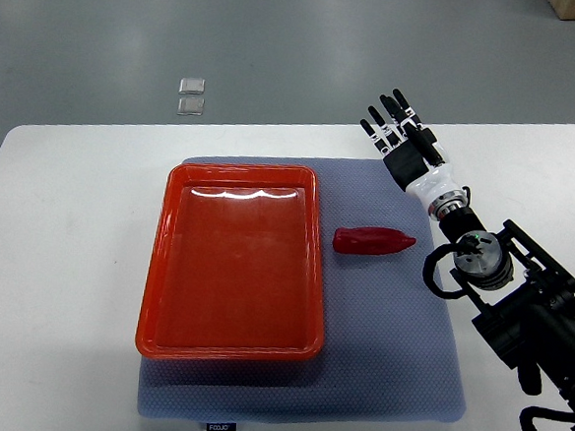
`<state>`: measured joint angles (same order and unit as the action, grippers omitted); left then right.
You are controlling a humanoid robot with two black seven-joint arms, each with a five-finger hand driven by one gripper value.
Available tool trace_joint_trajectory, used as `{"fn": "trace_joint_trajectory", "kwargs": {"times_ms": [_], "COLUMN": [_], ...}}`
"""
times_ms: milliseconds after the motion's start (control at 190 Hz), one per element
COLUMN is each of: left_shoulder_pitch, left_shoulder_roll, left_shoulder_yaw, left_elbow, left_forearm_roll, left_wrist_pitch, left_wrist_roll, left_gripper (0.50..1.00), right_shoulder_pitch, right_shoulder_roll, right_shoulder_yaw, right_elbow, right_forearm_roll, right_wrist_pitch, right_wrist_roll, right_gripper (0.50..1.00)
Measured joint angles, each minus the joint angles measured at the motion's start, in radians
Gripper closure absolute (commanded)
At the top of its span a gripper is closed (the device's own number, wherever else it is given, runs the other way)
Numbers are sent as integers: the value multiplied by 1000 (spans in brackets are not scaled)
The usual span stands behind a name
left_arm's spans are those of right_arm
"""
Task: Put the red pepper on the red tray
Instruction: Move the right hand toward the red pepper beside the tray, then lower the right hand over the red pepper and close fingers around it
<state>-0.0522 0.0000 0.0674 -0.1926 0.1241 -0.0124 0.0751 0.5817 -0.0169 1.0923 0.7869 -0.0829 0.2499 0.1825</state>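
Red pepper (pixel 373 241): lies on a grey mat (pixel 396 351), just right of the red tray (pixel 165 266), untouched.
Right robot hand (pixel 397 125): fingers spread, empty, beyond the pepper.
Approach: come down over the pepper's middle, fingers across its length.
Desk (pixel 57 259): white.

The red pepper (pixel 373 241) is a deep glossy red, a shade darker than the orange-red tray (pixel 235 261), whose shiny floor carries pale reflections along its upper edge; both lie on a slate-blue mat (pixel 396 351) with a fine woven dot texture and a small dark label with pale lettering at its lower edge. The desk (pixel 57 259) beneath is plain white against a grey floor (pixel 182 31), on which two small pale squares (pixel 190 95) show in the upper part of the frame. The right hand (pixel 397 129) is black with white patches on the fingers, its wrist white, and the arm behind it is black with a small green light.
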Motion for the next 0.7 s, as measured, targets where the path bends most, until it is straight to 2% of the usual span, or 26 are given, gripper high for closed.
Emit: {"fn": "trace_joint_trajectory", "kwargs": {"times_ms": [432, 585, 701], "left_shoulder_pitch": [0, -1, -2], "left_shoulder_roll": [0, 0, 0], "left_shoulder_yaw": [0, 1, 0], "left_elbow": [1, 1, 1], "left_forearm_roll": [0, 0, 0], "left_wrist_pitch": [0, 0, 0], "left_wrist_roll": [0, 0, 0], "left_gripper": [500, 500, 500], "right_shoulder_pitch": [26, 109, 194], "right_shoulder_roll": [-25, -130, -239], "right_shoulder_yaw": [-39, -216, -397], "right_elbow": [10, 40, 121], "right_forearm_roll": [-59, -317, -562], "right_wrist_pitch": [14, 64, 75], "right_wrist_roll": [-11, -72, -150], "right_gripper": [585, 585, 585]}}
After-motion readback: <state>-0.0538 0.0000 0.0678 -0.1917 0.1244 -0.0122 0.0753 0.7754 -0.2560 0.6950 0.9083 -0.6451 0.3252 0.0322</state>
